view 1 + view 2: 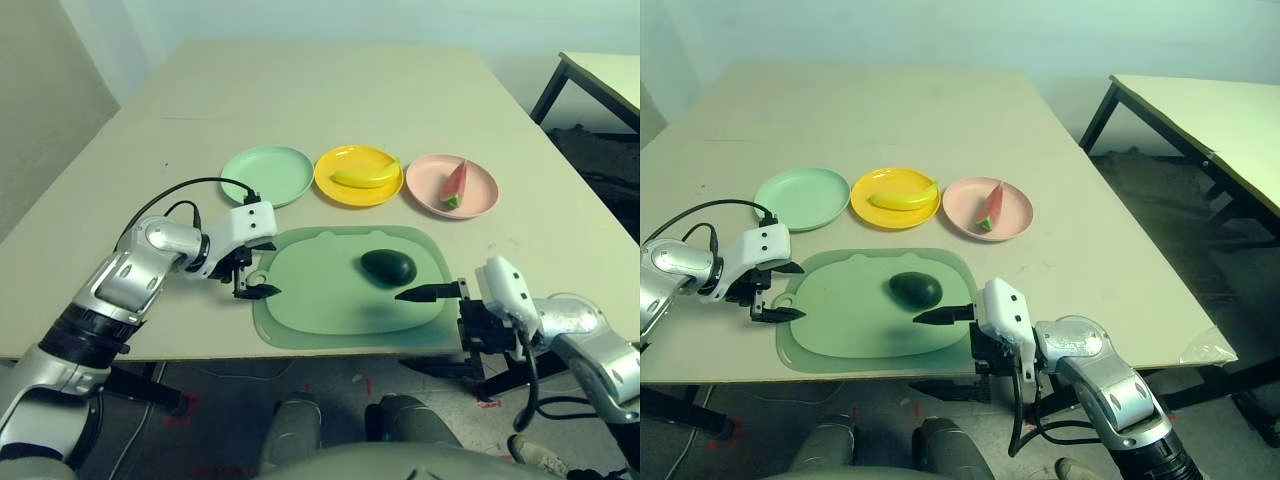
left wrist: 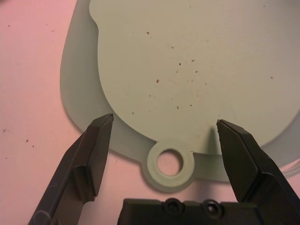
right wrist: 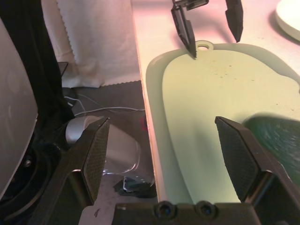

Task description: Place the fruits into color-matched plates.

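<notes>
While the avocado (image 1: 388, 267) lies alone on the pale green cutting mat (image 1: 320, 310), toward its right half, both arms flank the mat with nothing in their grip. The left pincer (image 1: 258, 277) hangs over the mat's left edge with its black fingers spread wide, released, straddling the mat's ring handle (image 2: 169, 162). The right pincer (image 3: 171, 159) sits low at the near right corner of the desk (image 1: 330, 110), pointing left across the mat, its fingers also spread apart and empty, the avocado just beyond one fingertip. Past the mat, three plates stand in a row: the mint green plate (image 1: 266, 175) on the left is bare, the yellow plate (image 1: 345, 188) in the middle carries the banana (image 1: 366, 176), and the pink plate (image 1: 428, 190) on the right carries the watermelon wedge (image 1: 455, 185).
</notes>
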You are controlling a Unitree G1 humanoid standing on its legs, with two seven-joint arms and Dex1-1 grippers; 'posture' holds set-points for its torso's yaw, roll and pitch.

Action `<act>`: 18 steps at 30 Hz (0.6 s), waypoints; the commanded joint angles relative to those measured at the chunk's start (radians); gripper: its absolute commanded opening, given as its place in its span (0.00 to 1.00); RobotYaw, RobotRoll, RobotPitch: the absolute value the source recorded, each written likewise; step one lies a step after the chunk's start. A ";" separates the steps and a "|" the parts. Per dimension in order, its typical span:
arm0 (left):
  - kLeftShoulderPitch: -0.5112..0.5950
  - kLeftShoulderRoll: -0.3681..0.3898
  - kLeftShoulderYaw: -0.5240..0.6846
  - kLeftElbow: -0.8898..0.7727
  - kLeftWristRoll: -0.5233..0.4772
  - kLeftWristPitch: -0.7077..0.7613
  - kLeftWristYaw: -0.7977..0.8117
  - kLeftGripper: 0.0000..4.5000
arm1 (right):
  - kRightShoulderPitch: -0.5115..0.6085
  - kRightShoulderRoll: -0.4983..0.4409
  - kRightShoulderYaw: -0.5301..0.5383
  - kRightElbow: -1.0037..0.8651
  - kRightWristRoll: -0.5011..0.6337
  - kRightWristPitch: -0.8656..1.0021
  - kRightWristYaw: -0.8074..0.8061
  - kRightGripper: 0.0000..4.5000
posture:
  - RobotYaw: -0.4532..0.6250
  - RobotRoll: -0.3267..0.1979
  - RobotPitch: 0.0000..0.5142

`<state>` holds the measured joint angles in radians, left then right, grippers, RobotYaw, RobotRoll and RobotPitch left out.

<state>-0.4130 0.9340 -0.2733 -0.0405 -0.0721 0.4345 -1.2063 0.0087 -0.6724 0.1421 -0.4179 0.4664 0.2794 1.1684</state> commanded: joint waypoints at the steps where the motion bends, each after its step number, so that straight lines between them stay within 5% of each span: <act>1: 0.002 0.004 0.017 0.005 0.004 -0.014 -0.001 1.00 | 0.007 0.023 -0.038 0.027 0.005 -0.010 -0.057 1.00 | 0.46 0.62 0.12; 18: -0.051 -0.040 -0.003 0.046 -0.003 -0.063 -0.033 1.00 | 0.248 0.023 -0.274 0.083 0.038 -0.197 -0.073 1.00 | 0.41 0.62 0.12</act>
<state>-0.4506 0.9059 -0.2717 -0.0011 -0.0730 0.3845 -1.2266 0.2380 -0.6408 -0.1049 -0.3683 0.5040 0.1113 1.0814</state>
